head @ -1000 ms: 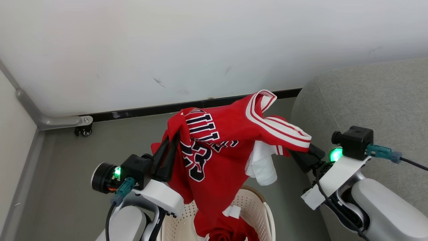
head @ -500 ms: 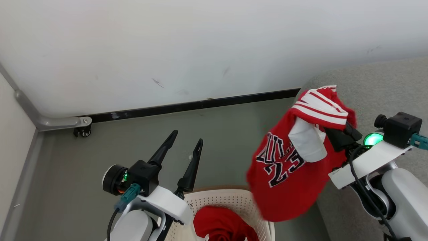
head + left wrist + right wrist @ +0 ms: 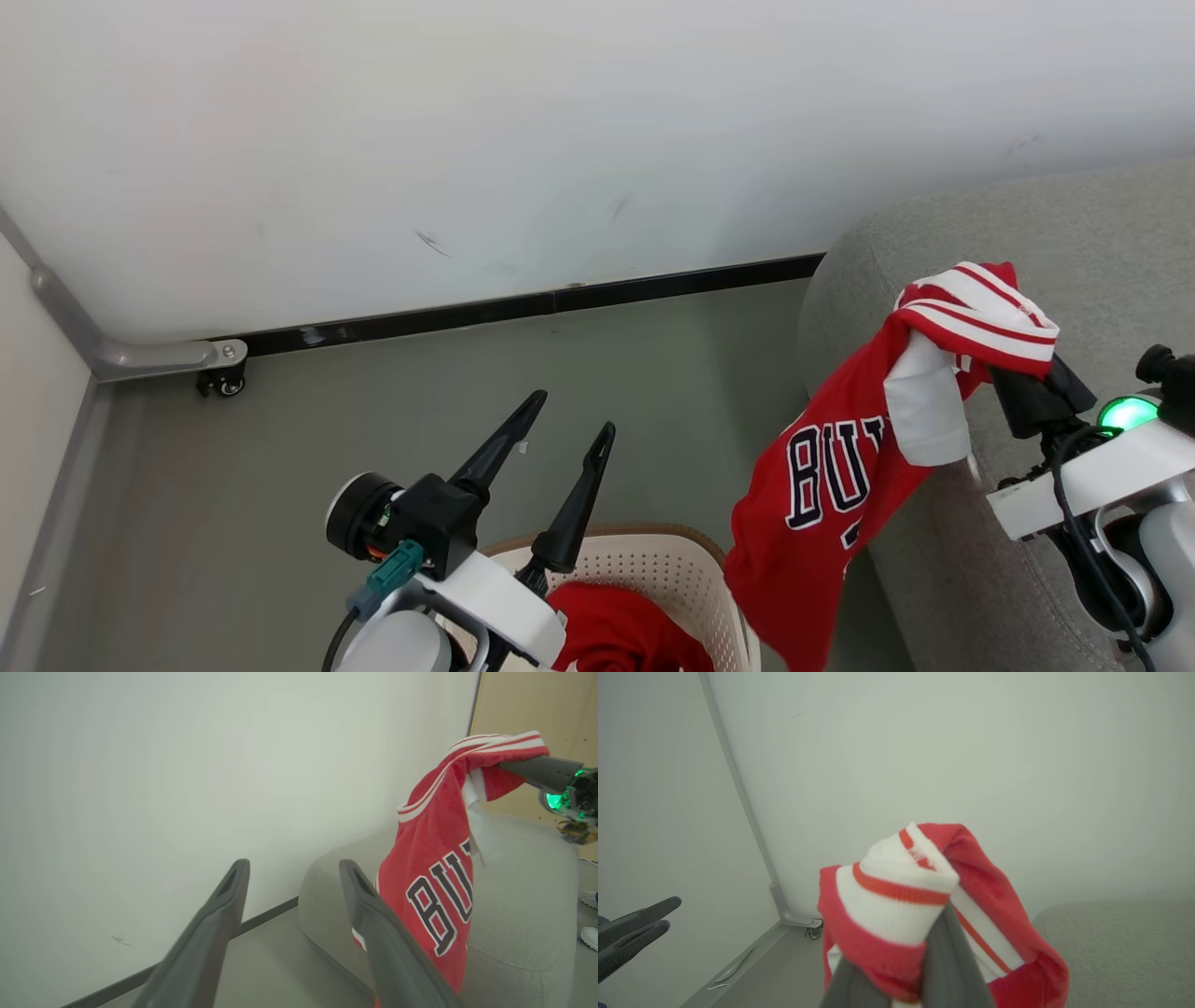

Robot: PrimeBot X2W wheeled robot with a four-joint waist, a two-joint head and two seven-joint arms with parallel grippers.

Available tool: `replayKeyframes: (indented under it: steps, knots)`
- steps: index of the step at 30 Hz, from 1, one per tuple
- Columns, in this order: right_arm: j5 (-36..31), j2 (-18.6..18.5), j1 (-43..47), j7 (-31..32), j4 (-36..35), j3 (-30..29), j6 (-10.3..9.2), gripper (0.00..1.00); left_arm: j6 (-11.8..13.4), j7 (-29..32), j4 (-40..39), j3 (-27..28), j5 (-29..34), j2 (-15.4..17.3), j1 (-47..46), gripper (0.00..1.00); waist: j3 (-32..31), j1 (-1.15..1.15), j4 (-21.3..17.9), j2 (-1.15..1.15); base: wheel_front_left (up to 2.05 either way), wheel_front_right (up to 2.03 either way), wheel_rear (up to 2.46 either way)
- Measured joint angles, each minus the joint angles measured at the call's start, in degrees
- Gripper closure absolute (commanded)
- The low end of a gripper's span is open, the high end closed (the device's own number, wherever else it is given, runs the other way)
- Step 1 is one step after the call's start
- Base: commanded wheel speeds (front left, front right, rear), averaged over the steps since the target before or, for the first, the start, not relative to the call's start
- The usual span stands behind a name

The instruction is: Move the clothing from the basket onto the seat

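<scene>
While the red jersey (image 3: 840,504) hangs from the right gripper (image 3: 1018,397), whose jaws are pressed together on its red-and-white striped trim, the cloth falls across the rounded end of the seat (image 3: 1046,233); whether it rests on the upholstery or hangs just in front of it, I cannot tell; its long axis slants down and to the left from the pinch, and the hem passes out of the head view's bottom edge beside the basket (image 3: 695,546). The seat's broad top lies to the right of those jaws and beyond them, so I judge the coming move must carry the pinch farther that way before letting go; otherwise most of the garment's weight hangs off the end and may drag it to the floor.

The left gripper (image 3: 574,413) has its jaws spread wide and empty over the basket; a second red garment (image 3: 616,630) lies bunched inside, just below them, so the left arm is much the nearer to it.

On the jersey, navy block letters outlined in white read "BU"; a fold hides the rest; the white neck label and tiny red marks on the trim are illegible.
</scene>
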Motion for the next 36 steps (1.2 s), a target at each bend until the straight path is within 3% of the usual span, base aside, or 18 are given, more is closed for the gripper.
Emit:
replayKeyframes:
  steps: [26,36]
  knots:
    - [-4.10,1.48,11.72,-0.04,-6.24,-11.28,0.00,1.00,-2.57,-0.36,-1.79,-4.53,-0.51,-0.30,3.67,0.00,-2.32,0.00,-6.14,0.00,0.00,0.00,0.00]
    - [-4.04,0.30,12.10,-0.03,-6.39,-10.60,0.00,1.00,-2.53,-0.51,-3.44,-4.74,-0.37,-0.30,5.87,0.00,-2.49,0.00,-9.30,0.00,0.00,0.00,0.00]
